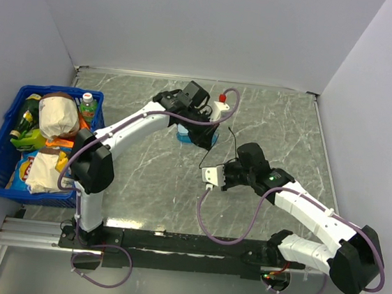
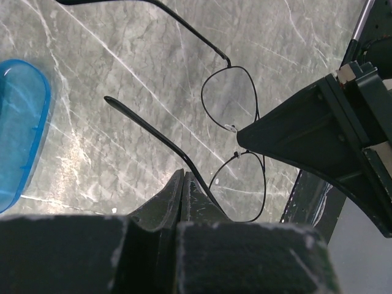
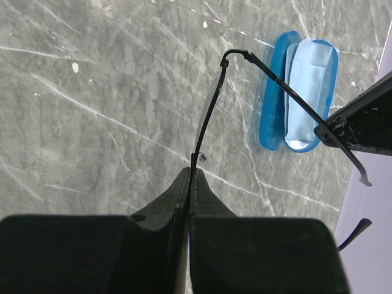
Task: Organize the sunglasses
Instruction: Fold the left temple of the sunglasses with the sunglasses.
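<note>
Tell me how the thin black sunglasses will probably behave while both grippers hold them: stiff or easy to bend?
Probably bendy: the sunglasses are thin wire, so pulling between the left gripper and right gripper could deform them. Likely very light. The slim arm might twist or slip in the grip.

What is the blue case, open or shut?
Open. The blue case lies with both halves spread side by side, a light-blue cloth in one.

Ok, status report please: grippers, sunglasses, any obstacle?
Both shut on the sunglasses: left gripper on an arm, right gripper on the frame. The blue case lies open nearby. Nothing seen in the way.
</note>
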`<action>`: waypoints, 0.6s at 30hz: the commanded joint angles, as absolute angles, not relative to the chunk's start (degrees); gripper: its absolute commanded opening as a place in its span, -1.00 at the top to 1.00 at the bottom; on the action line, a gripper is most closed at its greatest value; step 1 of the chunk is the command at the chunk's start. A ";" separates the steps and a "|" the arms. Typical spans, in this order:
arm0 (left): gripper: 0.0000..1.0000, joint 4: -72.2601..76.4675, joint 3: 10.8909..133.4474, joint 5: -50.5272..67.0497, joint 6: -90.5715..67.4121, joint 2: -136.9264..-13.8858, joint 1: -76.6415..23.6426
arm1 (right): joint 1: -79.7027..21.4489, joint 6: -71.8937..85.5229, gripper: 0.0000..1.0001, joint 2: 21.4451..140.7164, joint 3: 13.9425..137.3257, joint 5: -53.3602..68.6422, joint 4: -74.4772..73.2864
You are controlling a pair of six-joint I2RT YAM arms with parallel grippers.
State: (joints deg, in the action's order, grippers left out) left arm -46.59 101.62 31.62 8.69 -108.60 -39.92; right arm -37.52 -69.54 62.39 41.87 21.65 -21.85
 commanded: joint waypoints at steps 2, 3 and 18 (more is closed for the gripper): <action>0.98 -47.28 104.33 32.78 10.11 -108.81 -40.52 | -38.06 -70.31 1.00 62.40 41.49 22.59 -20.30; 0.98 -47.55 104.41 32.87 10.28 -108.90 -40.60 | -38.06 -70.31 1.00 62.40 41.48 22.50 -20.30; 0.98 -49.66 106.08 33.22 11.69 -111.09 -43.24 | -37.97 -70.31 1.00 62.05 41.40 22.50 -19.95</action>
State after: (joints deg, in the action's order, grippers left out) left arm -48.80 103.18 31.90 10.48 -110.54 -42.44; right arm -37.52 -69.58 62.39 41.63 21.63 -21.80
